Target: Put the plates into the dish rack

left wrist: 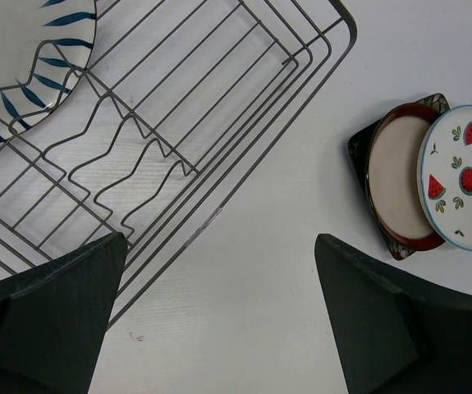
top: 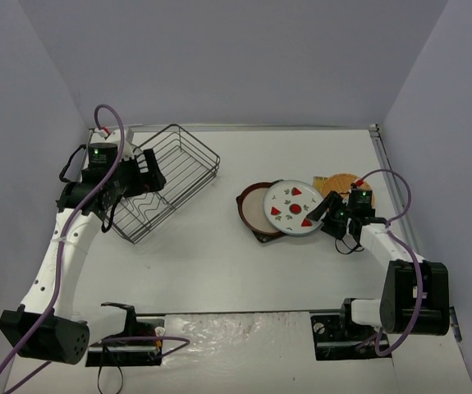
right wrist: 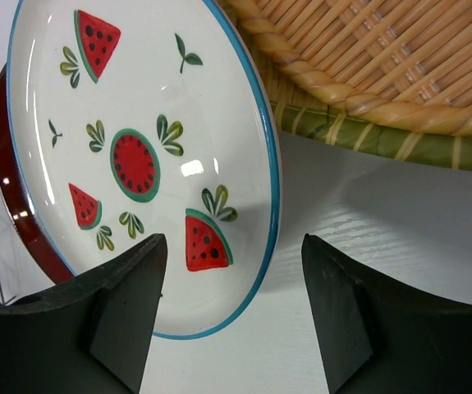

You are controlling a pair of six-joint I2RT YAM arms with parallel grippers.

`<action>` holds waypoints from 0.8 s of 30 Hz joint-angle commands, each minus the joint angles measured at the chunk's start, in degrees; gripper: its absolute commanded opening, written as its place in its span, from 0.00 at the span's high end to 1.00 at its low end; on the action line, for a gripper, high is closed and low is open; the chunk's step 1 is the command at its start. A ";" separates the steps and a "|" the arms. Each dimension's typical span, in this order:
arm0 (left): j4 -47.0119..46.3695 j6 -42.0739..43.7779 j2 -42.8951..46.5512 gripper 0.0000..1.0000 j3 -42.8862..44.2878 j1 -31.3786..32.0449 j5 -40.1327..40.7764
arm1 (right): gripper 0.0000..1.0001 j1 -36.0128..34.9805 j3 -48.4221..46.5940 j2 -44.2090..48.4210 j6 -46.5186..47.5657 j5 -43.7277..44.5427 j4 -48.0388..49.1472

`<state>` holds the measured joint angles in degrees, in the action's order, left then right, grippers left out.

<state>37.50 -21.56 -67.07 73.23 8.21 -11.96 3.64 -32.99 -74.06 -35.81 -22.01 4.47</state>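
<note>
The dark wire dish rack (top: 174, 168) stands at the back left. In the left wrist view the rack (left wrist: 178, 123) holds a white plate with dark radial stripes (left wrist: 22, 74) at its far corner. My left gripper (top: 148, 176) hovers over the rack's near side, open and empty (left wrist: 221, 246). The white fruit-motif plate (top: 293, 208) leans tilted on the red-brown-rimmed plate (top: 254, 208), which lies on the dark square plate (top: 262, 236). My right gripper (top: 322, 215) is open, and the fruit plate's near rim (right wrist: 137, 156) lies between its fingers. The orange-tan woven plate (right wrist: 400, 57) is behind.
The plate pile also shows at the right of the left wrist view (left wrist: 465, 176). A green-striped rim (right wrist: 367, 139) lies under the woven plate. The table's metal edge (top: 387, 176) runs close on the right. Grey walls enclose the table.
</note>
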 commanded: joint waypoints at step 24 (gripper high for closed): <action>-1.08 -0.65 0.36 0.03 1.41 0.38 -0.87 | 0.43 4.88 8.01 -5.87 -5.32 -15.12 30.23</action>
<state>37.94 -21.57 -67.08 73.23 8.29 -12.23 7.94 -24.82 -79.41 -40.77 -34.99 28.86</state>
